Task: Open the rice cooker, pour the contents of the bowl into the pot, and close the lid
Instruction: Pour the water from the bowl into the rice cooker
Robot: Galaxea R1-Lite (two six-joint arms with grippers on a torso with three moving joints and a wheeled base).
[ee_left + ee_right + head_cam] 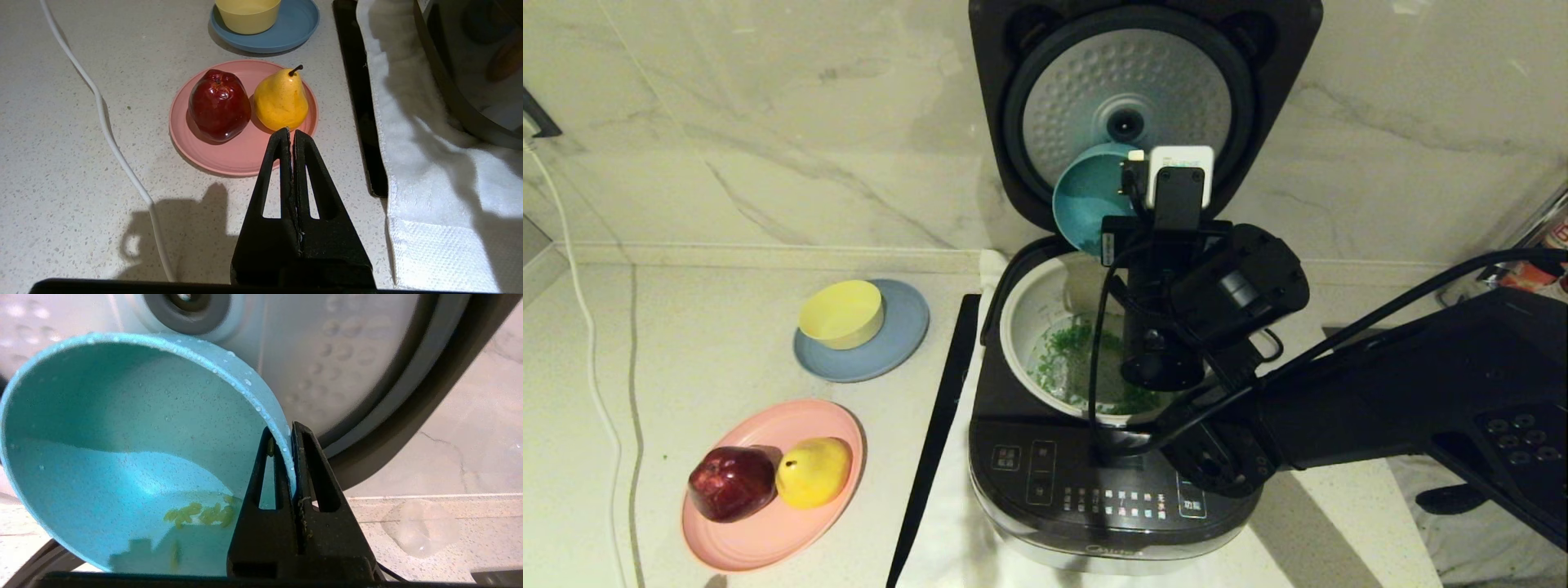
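Observation:
The dark grey rice cooker [1094, 490] stands open, its lid [992, 82] upright with the silver dimpled plate [1078, 90] facing me. The cream-white pot [1029, 310] holds the green contents [1066, 347] scattered over its bottom. Above the pot's far rim, the teal bowl [1086, 196] hangs tipped on its side. My right gripper [288, 430] is shut on the bowl's [122, 437] rim, one finger inside and one outside. A few green bits [200, 514] cling to the bowl's inside. My left gripper [291, 131] is shut and empty, high above the counter.
Left of the cooker, a yellow bowl [841, 314] sits on a blue plate [903, 339]. A pink plate [768, 531] carries a red apple [734, 482] and a yellow pear [813, 471]. A white towel [429, 183] lies under the cooker, a black strip [939, 425] beside it. A white cable [592, 367] runs at far left.

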